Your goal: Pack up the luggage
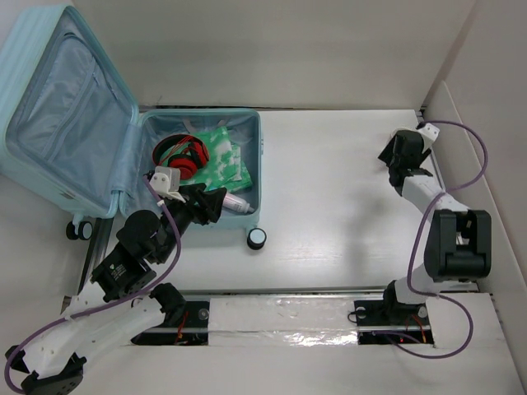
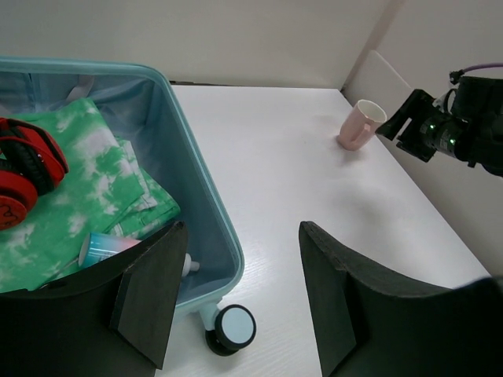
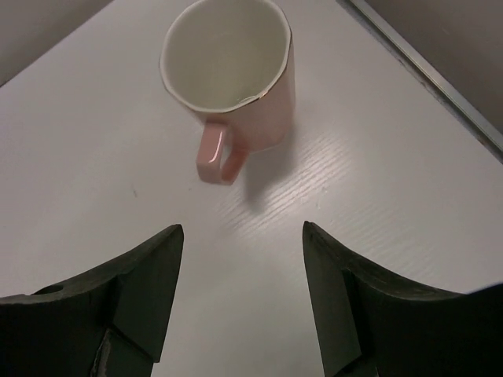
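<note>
The luggage (image 1: 66, 115) lies open at the far left of the table (image 1: 346, 181), its lid out to the left. My left gripper (image 2: 242, 263) hangs spread and empty over its near right corner, above a wheel (image 2: 234, 328). My right gripper (image 3: 242, 236), well apart from the luggage, gapes empty just short of a pink mug (image 3: 267, 102).

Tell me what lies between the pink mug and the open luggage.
Nothing but bare white table lies between the mug and the luggage wall. The left wrist view shows this stretch.
</note>
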